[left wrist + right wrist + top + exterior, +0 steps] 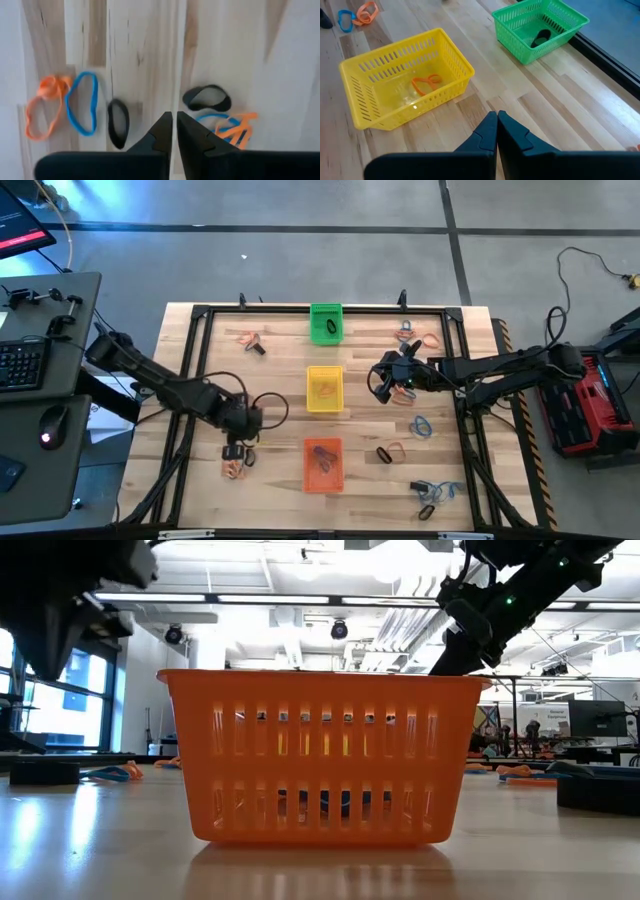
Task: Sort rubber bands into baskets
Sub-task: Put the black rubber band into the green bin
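Three baskets stand in a row down the table's middle: green (325,323) far, yellow (324,388) middle, orange (322,464) near. My left gripper (237,446) hovers shut, pointing down, over a cluster of rubber bands (236,466) left of the orange basket. Its wrist view shows two orange bands (42,107), two blue bands (82,102) and two black bands (118,122) flat on the wood; nothing is between the fingers (174,122). My right gripper (384,377) waits shut and empty right of the yellow basket (405,75).
A black band (541,36) lies in the green basket and an orange one (426,82) in the yellow. More bands lie at the far left (250,340), far right (415,335), right (422,425) and near right (430,492). A black frame (190,380) rims the table.
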